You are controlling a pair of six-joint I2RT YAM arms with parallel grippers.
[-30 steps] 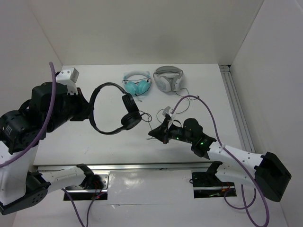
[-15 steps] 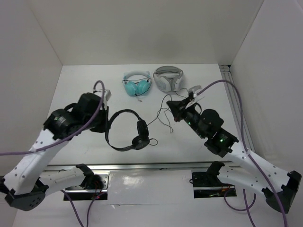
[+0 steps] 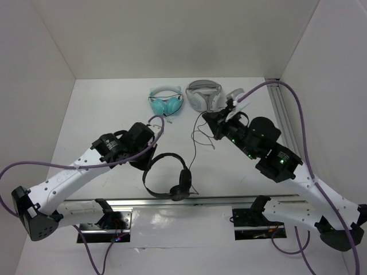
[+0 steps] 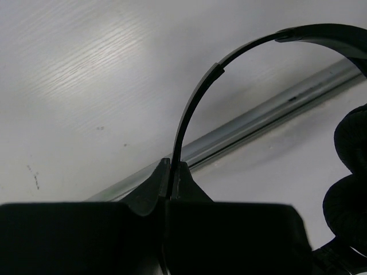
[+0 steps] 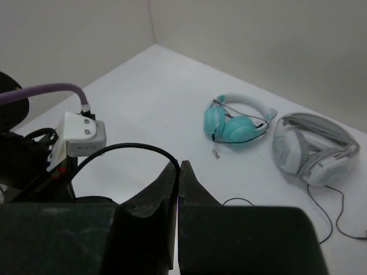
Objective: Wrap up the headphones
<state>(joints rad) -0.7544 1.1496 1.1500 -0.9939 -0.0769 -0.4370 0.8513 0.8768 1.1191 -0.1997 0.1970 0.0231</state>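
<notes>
The black headphones [image 3: 170, 179] hang over the near part of the table, ear pads [image 3: 183, 183] low and to the right. My left gripper [image 3: 150, 165] is shut on their thin headband [image 4: 194, 106], which arcs up out of the jaws in the left wrist view; both ear pads show at the right edge. The thin black cable [image 3: 194, 150] runs up from the ear pads to my right gripper [image 3: 209, 119]. That gripper [image 5: 178, 167] is shut on the cable [image 5: 127, 148], which loops off to the left.
Teal headphones [image 3: 166, 103] and bulkier white-and-grey headphones [image 3: 203, 95] lie at the back of the table, with a loose thin cable [image 3: 207, 137] beside them. A metal rail [image 3: 172, 201] runs along the near edge. White walls enclose the table on three sides.
My left arm has carried the headphones to the right and toward the near edge. My right gripper has swung up and to the far right with the cable in it.
</notes>
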